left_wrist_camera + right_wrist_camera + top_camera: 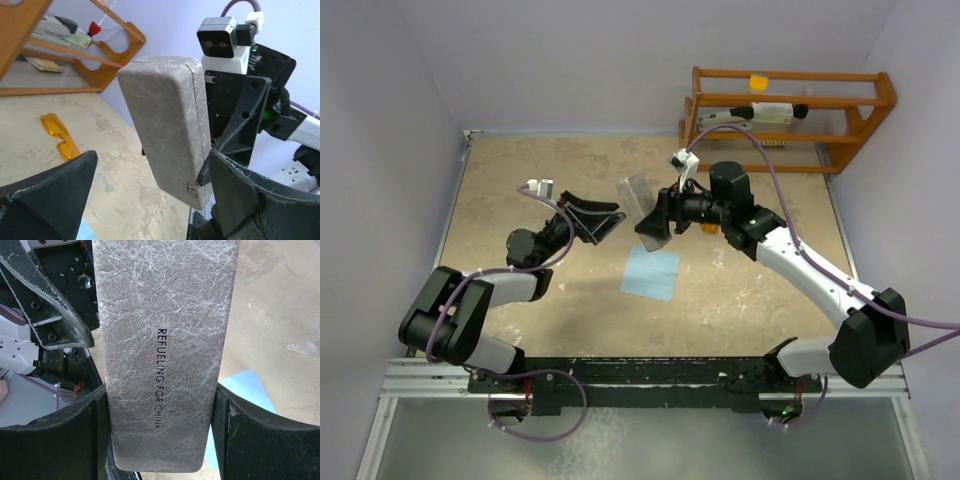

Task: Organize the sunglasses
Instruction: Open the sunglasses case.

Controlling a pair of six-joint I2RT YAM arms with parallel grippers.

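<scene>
My right gripper (654,222) (160,432) is shut on the grey case (638,193) (165,340) and holds it above the table, closed, with the words "REFUELING FOR CHINA" on it. My left gripper (603,222) (150,200) is open just left of it. In the left wrist view the lower end of the case (170,130) hangs between my open fingers, close to the right finger (245,195). The orange sunglasses (59,136) lie on the table beyond the case; in the top view a bit of them (708,228) shows under the right arm.
A light blue cloth (651,272) lies flat on the table below the case. A wooden rack (790,105) (75,45) with small items stands at the back right. Walls close in the left and back sides.
</scene>
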